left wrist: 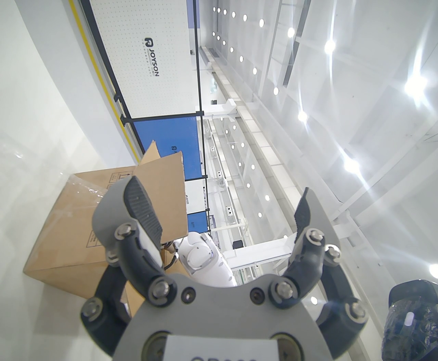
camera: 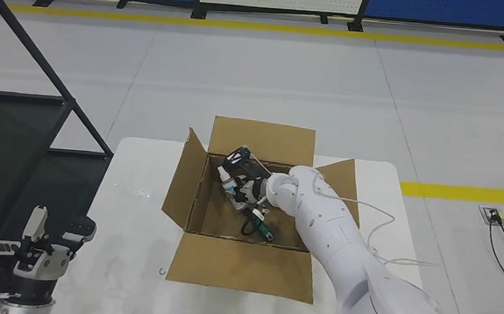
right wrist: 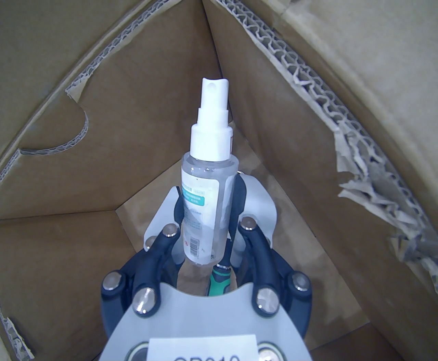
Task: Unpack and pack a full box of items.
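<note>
An open cardboard box [camera: 227, 265] stands in the middle of the white table [camera: 128, 227]. My right gripper [right wrist: 208, 201] is down inside the box, shut on a clear spray bottle [right wrist: 205, 195] with a white pump top. A tool with a green and black handle [right wrist: 219, 278] lies under the bottle, and from above my dark right wrist camera shows beside the white arm [camera: 318, 214]. My left gripper [left wrist: 219, 208] is off the table's left side, open and holding nothing, facing the box [left wrist: 78, 232] from outside.
The box flaps [camera: 185, 174] stand up on every side, and one inner wall edge [right wrist: 362, 164] is torn. A black frame [camera: 25, 132] stands left of the table. Bare table surface lies left of the box.
</note>
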Motion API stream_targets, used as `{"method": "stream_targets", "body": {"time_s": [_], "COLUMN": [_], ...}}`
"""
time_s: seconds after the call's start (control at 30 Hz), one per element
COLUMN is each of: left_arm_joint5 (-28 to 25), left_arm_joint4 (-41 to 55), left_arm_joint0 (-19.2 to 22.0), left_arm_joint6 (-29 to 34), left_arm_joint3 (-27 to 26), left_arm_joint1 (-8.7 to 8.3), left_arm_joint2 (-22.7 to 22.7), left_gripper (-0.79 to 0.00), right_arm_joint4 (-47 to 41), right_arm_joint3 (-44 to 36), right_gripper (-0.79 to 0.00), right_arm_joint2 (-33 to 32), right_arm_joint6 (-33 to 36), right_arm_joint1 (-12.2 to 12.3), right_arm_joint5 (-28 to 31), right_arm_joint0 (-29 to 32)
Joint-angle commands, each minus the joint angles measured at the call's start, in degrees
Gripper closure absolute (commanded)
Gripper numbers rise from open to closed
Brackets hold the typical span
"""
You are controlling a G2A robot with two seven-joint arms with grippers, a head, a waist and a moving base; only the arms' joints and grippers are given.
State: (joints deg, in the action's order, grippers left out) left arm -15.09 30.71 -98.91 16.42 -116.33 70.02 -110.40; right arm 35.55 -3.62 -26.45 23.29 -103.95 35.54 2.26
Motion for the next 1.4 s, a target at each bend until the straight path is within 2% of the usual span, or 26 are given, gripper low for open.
{"method": "stream_targets", "body": {"time_s": [0.0,0.33,0.6,1.0,1.37], "left_arm_joint5": [0.0,0.0,0.0,0.0,0.0], "left_arm_joint4": [0.0,0.0,0.0,0.0,0.0], "left_arm_joint0": [0.0,0.0,0.0,0.0,0.0], "left_arm_joint6": [0.0,0.0,0.0,0.0,0.0], "left_arm_joint3": [0.0,0.0,0.0,0.0,0.0], "left_arm_joint1": [0.0,0.0,0.0,0.0,0.0], "left_arm_joint2": [0.0,0.0,0.0,0.0,0.0], "left_gripper": [-0.785,-0.785,-0.785,-0.785,-0.785], "right_arm_joint4": [0.2,1.9,4.9,10.0,10.0], "right_arm_joint3": [-0.4,1.8,3.6,3.6,3.6], "right_gripper": [0.0,0.0,0.0,0.0,0.0], "right_arm_joint2": [0.0,-0.2,0.7,2.6,2.6], "right_arm_joint6": [-0.7,-8.3,-16.9,-26.9,-26.9], "right_arm_joint1": [0.1,2.7,4.2,4.1,4.1], "right_arm_joint5": [-0.7,4.1,12.1,14.9,14.9], "right_arm_joint0": [0.5,0.3,-0.3,-0.3,-0.3]}}
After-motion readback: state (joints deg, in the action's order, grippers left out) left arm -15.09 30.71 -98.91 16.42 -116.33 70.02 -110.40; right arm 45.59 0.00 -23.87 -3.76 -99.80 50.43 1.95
